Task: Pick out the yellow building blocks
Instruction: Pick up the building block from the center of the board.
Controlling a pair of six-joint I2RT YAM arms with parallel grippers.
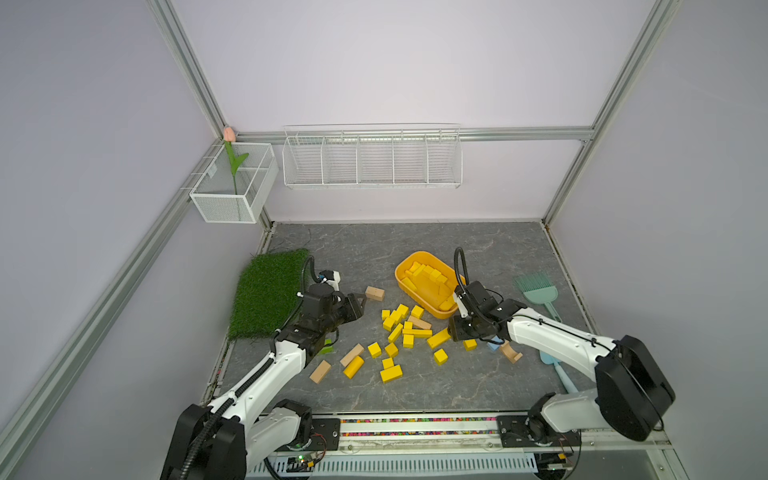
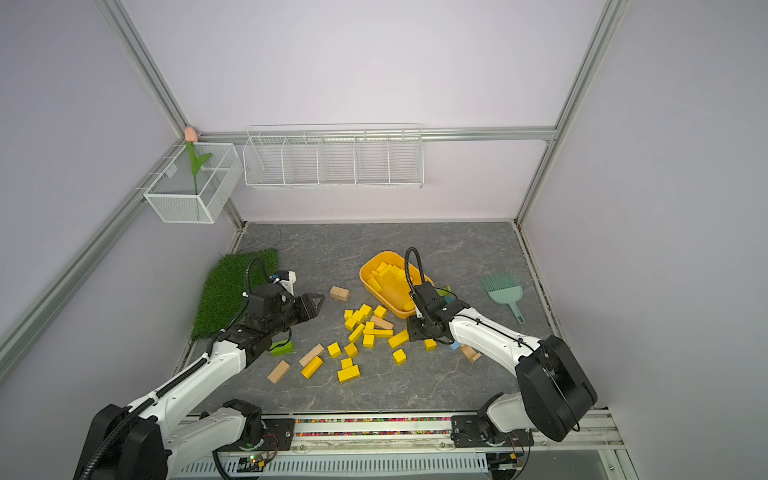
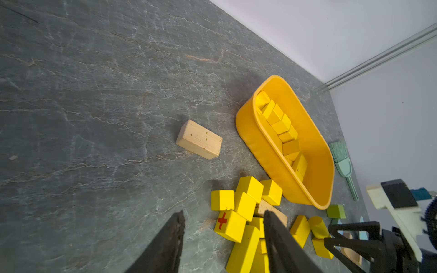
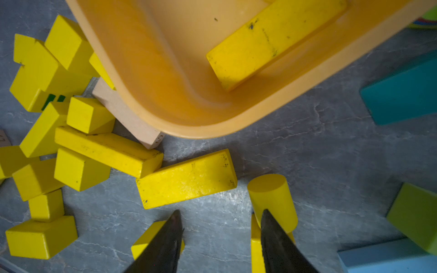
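Note:
Several yellow building blocks (image 1: 399, 328) lie scattered mid-table in both top views, also (image 2: 361, 328). More of them fill the yellow-orange tub (image 1: 419, 257) behind. My left gripper (image 1: 360, 303) hovers left of the pile, open and empty; in the left wrist view its fingertips (image 3: 181, 215) frame a yellow cube marked with a red cross (image 3: 230, 224). My right gripper (image 1: 455, 332) points down near the tub's front end, open over bare floor in the right wrist view (image 4: 221, 212). A yellow cylinder (image 4: 272, 196) stands by one fingertip, and a long yellow bar (image 4: 186, 179) lies just ahead.
Tan wooden blocks (image 1: 375, 293) (image 1: 320, 371) lie among the yellow ones. A green block (image 1: 326, 347) sits under my left arm, blue pieces (image 4: 402, 94) by the right. Grass mat (image 1: 266, 291) at left, teal brush (image 1: 536, 291) at right, wire baskets (image 1: 372, 158) on the back wall.

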